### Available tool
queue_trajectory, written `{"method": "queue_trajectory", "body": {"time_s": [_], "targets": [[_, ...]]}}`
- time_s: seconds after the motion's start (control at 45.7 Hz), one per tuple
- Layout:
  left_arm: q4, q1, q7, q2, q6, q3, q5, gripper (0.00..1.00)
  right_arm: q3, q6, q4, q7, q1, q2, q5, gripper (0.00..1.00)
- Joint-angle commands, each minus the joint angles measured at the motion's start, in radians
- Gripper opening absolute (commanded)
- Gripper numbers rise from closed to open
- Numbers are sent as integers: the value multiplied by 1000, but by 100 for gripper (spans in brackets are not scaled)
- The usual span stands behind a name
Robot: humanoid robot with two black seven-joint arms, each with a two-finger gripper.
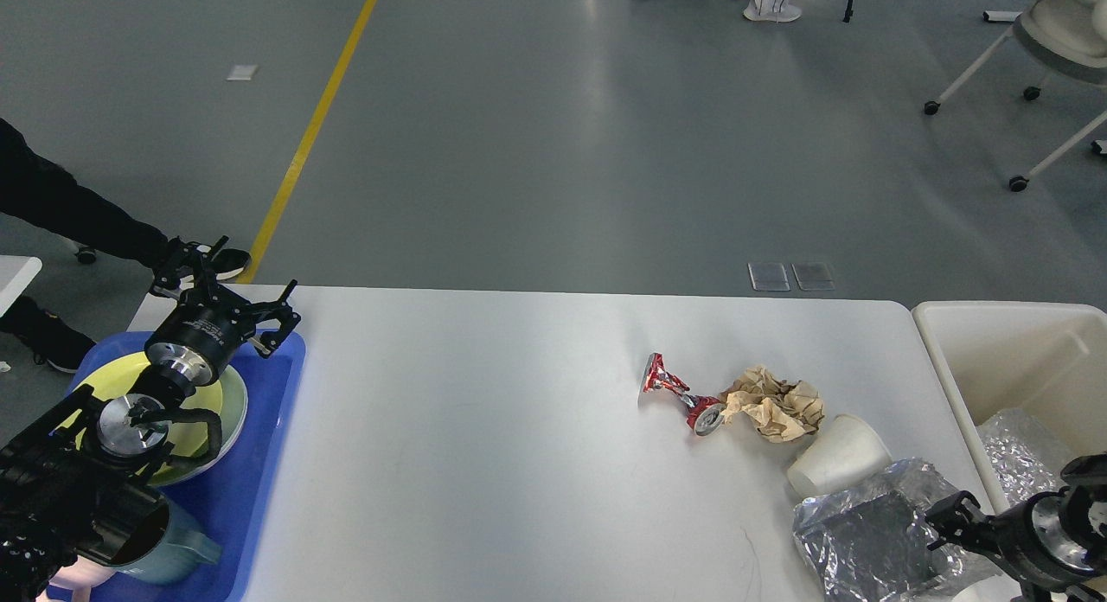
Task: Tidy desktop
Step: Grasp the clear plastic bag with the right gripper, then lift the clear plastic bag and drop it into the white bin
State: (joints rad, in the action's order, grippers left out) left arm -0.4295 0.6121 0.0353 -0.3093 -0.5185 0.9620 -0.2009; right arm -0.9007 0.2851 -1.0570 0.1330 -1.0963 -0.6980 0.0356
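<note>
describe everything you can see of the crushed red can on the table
The crushed red can is a red and silver metal drink can, squashed and twisted thin at its middle so both ends flare out. It lies on its side on the white desktop, right of centre, running diagonally, its round silver end facing the near edge. That end touches or just meets the crumpled brown paper to its right. No gripper is near it.

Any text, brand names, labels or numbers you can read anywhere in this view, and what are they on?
No text reads clearly anywhere in this view.
Crushed red can: red and white printing, too crumpled and small to read.
Left gripper: pale marking on the black wrist housing below it, too small to read.
Crumpled brown paper, white cup, foil wrapper, blue tray, cream bin: no visible lettering.
</note>
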Motion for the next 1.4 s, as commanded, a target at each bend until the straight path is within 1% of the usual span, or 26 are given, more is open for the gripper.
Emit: {"method": "queue_trajectory", "body": {"time_s": [0.0, 0.044, 0.066, 0.197, 0.416, 0.591, 0.854, 1.007, 1.117, 1.292, 1.379], "targets": [[0, 0, 0, -1, 0, 1, 0, 96, 2, -17, -3, -1, 23, 3, 1, 40], [0, 0, 0, -1, 0, 0, 0, 96, 2, -17, -3, -1, 23, 3, 1, 35], [0, 0, 0, -1, 0, 0, 0, 96, 2, -18, -3, -1, 23, 5, 0, 31], [0, 0, 0, 1, 0, 0, 0, 96, 0, -18, -3, -3, 26, 5, 0, 0], [0, 0, 0, -1, 0, 0, 0, 96, -1, -27, 2, -3, 24, 2, -3, 0], [0, 0, 0, -1, 0, 0, 0, 96, -7, -116, 5, -1, 1, -14, -3, 0], [0, 0, 0, 1, 0, 0, 0, 96, -9, -109, -2, -6, -138, -169, -5, 0], [0, 0, 0, -1, 0, 0, 0, 96, -14, -101, 2, -6, -234, -232, -14, 0], [0, 0, 0, -1, 0, 0, 0, 96, -12, -61, 0, -7, -313, -271, -42, 0], [0, 0, 0, -1, 0, 0, 0, 96, -10, 127, 2, -7, -490, -307, -43, 0], [0, 0, 0, -1, 0, 0, 0, 96, -9, 183, 3, -7, -592, -311, -42, 0]]}}
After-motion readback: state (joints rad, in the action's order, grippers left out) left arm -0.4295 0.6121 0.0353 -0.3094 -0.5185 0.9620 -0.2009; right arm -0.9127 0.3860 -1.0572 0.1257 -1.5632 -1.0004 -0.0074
